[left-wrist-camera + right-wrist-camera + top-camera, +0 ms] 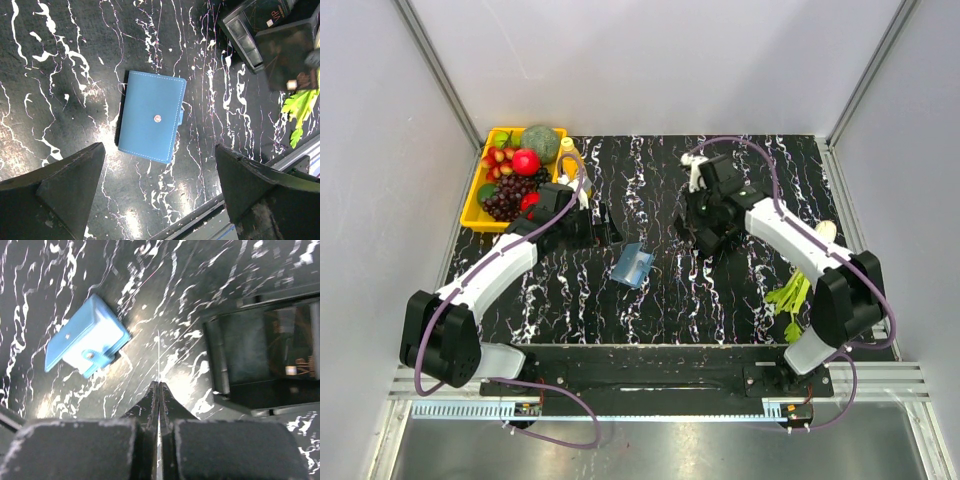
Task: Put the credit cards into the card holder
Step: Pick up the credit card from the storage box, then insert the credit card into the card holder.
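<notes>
Holder (633,265), blue and partly open with its snap up, lay near the middle of the worktop (720,300). The left claw (159,150) hung over it with fingers spread wide, holding nothing. The right claw (159,386), off at the holder's two o'clock beside a black box (270,360), was pressed closed on what looked like a thin card (159,357) seen edge-on. I'd judge a card was in hand but not yet delivered. Next, the holder needed opening wider and steadying, likely by the left claw, so the card could slide into a pocket.
</notes>
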You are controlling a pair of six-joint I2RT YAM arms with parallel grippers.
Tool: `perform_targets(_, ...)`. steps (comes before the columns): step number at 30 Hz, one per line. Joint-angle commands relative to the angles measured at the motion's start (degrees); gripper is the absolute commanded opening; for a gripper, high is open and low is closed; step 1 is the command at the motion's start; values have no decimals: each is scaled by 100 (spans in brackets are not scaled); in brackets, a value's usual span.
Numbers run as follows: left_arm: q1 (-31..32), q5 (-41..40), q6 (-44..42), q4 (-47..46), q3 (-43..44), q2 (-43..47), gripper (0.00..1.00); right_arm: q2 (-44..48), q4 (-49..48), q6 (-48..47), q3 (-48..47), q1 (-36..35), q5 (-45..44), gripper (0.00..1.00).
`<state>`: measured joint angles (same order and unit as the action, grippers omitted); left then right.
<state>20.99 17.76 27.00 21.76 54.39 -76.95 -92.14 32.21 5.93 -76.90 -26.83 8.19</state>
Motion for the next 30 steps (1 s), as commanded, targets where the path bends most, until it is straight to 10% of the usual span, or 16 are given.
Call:
perform_targets(1,10,-88,68,-172,256,101,96,-32,146,-83,298,-498,-431,0)
perform_targets(30,10,-255,235,-128,256,-40,96,-648,-478,-40,1178,-1131,-1434,0)
